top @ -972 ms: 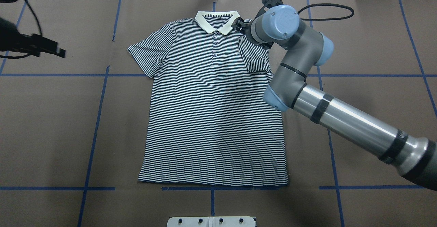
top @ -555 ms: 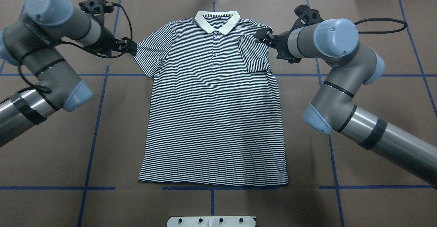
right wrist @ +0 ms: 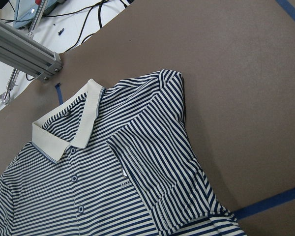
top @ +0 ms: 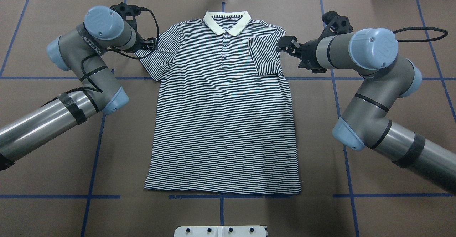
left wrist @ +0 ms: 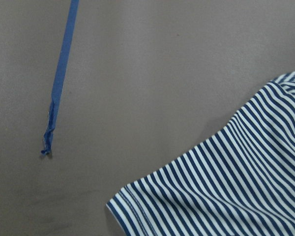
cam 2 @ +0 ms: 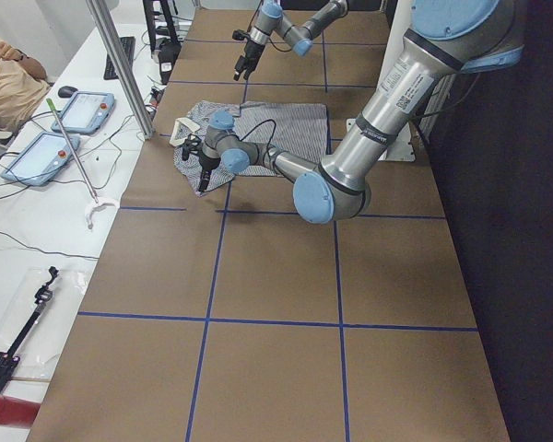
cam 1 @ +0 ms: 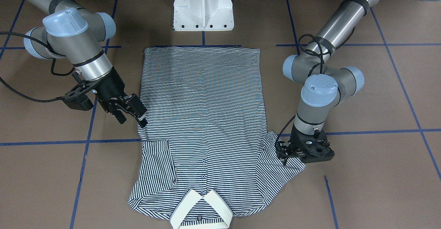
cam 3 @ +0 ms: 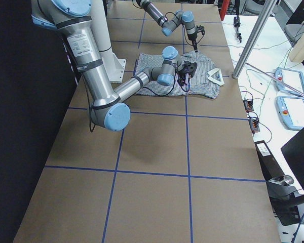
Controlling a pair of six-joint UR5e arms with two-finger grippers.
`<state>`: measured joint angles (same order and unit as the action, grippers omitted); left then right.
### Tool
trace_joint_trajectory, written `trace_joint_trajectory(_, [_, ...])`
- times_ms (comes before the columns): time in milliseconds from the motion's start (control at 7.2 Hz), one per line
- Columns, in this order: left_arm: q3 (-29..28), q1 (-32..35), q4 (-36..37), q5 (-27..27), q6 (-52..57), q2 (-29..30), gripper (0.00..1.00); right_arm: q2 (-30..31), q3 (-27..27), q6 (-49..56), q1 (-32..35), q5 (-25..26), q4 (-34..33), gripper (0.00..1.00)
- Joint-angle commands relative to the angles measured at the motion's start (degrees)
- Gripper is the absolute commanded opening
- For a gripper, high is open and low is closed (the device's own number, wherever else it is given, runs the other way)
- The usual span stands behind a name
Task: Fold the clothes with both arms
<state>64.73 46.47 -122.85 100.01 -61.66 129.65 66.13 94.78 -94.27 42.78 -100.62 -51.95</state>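
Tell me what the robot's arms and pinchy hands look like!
The silver-grey left arm and right arm are jointed tubes with round light-blue caps, black bands and looping black cables. The black two-finger left gripper and right gripper look alike, small and blocky.

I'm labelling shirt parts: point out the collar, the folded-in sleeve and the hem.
Collar (top: 238, 26): overhead view, on one front flap.
Folded-in sleeve (top: 265, 57): overhead view, middle of the folded flap.
Hem (top: 222, 191): overhead view, middle of the bottom edge.
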Motion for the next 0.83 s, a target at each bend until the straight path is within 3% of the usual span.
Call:
trace_joint_trajectory(0, [-2.06,-0.06,-1.34,-0.96,-0.13,0.52,0.74,0.14,-0.47,-0.04,-0.76,0.42,0.1,1.0])
trace_joint_trajectory(416, [-3.46,0.03,-2.21,-1.75,-0.13,0.08,0.33,0.05,-0.65,-0.12,-1.12,0.51,0.19,1.0])
trace_joint_trajectory(555, [-3.47,0.03,-2.13,-1.75,-0.04,0.08,0.0,-0.12,-0.65,-0.12,-1.12,0.42,0.19,1.0])
trace_joint_trajectory(694, [-3.3,0.03,-2.13,-1.75,-0.13,0.34,0.0,-0.21,-0.56,-0.12,-1.12,0.42,0.1,1.0])
